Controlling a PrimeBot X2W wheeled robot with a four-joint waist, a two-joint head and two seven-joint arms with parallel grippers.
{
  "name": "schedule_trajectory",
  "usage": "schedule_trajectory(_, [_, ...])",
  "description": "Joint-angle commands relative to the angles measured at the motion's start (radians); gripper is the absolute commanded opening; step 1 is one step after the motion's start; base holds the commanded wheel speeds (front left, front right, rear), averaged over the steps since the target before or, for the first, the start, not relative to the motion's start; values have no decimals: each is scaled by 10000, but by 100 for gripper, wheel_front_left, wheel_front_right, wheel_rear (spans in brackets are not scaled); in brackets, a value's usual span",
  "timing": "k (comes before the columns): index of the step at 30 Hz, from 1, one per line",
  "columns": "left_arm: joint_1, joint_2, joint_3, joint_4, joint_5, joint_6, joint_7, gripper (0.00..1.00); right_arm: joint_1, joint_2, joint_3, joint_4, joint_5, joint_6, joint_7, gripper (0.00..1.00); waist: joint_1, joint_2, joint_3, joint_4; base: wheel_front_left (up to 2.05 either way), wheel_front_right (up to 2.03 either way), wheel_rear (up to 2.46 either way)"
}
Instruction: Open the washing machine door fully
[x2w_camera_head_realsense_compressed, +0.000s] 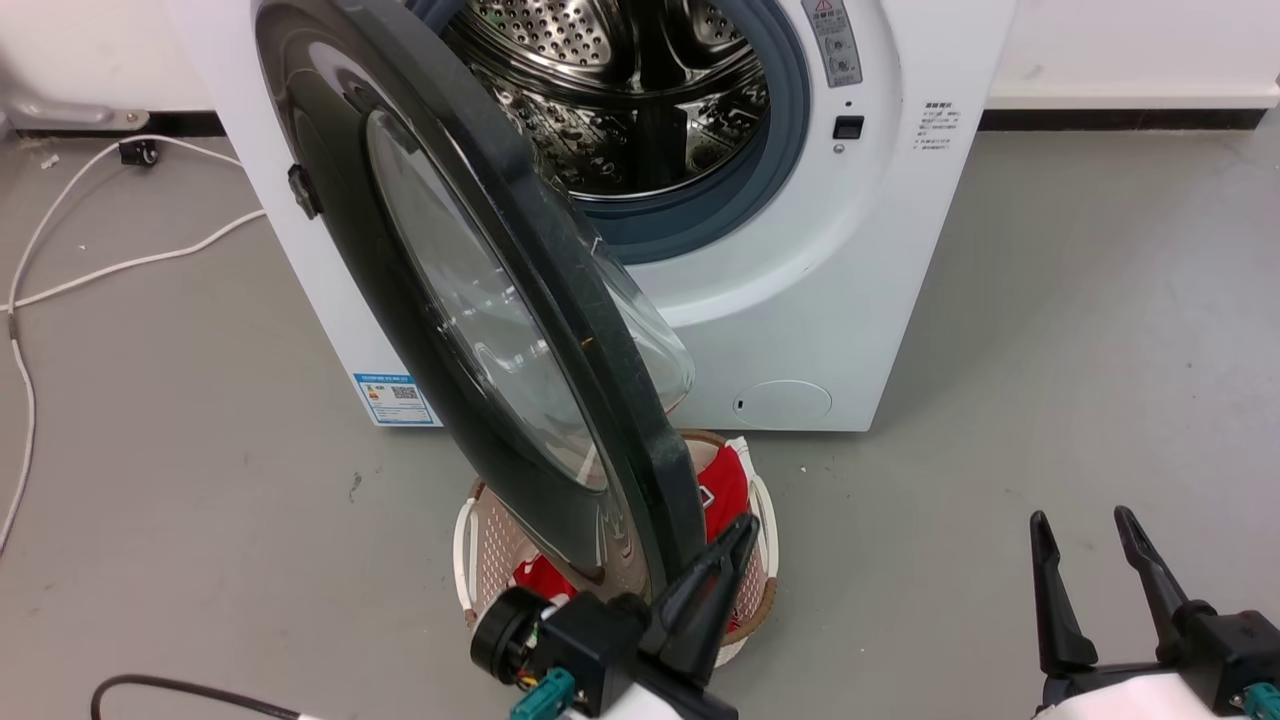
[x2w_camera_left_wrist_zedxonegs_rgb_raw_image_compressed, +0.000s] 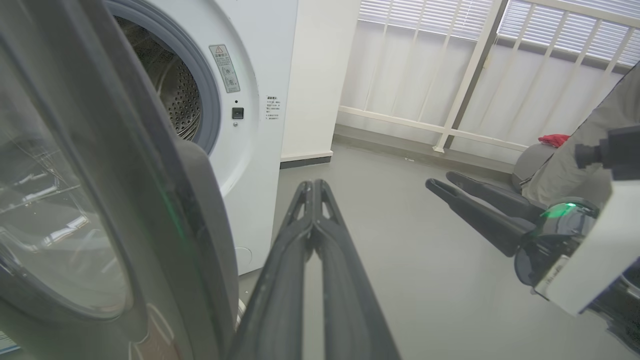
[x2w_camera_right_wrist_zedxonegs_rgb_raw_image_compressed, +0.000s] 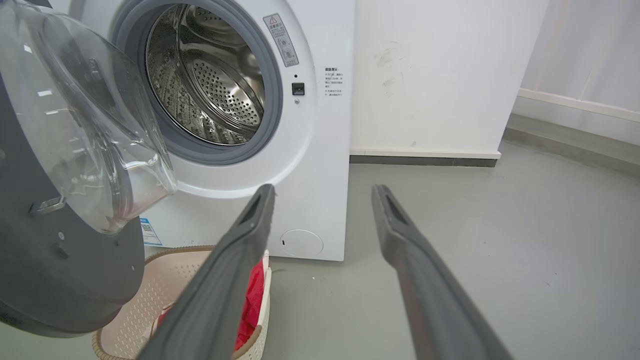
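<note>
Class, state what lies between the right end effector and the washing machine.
Bare grey floor separates the right end effector from the washing machine, per the head view.

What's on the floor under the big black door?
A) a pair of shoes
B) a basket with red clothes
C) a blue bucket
B: a pale laundry basket holding red cloth sits on the floor beneath the open washing machine door.

A warning triangle (x2w_camera_right_wrist_zedxonegs_rgb_raw_image_compressed: 272, 20) marks the washing machine (x2w_camera_right_wrist_zedxonegs_rgb_raw_image_compressed: 325, 150); sticker (x2w_camera_right_wrist_zedxonegs_rgb_raw_image_compressed: 284, 46) lettering is unreadable.

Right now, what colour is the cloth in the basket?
Red. The cloth lies in the beige basket; the right wrist view shows part of it.
</note>
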Motion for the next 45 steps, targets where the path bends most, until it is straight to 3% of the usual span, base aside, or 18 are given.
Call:
schedule_trajectory(1, [-262,-65,98,156,-62,80,-130,0,-199,32,15,12,-26,-7,-2,100,0,0,73,-37,0,0,0])
schedule_trajectory(26, [-1361,-236,276,1971,-663,579,-443,0,-440,32,205,335,186,-7,-70,100,0,0,265,-216,0,0,0])
schedule_trajectory(37, [-739,130,781,1745,-714,1452,-212,0,-401,32,283,489,205,-7,-151,100,0,0,149,-144,0,0,0])
schedule_trajectory(45, [248,552,1052,411,-615,2236,86,0,-185,32,248,508,129,-7,-118,100,0,0,-61,63,0,0,0])
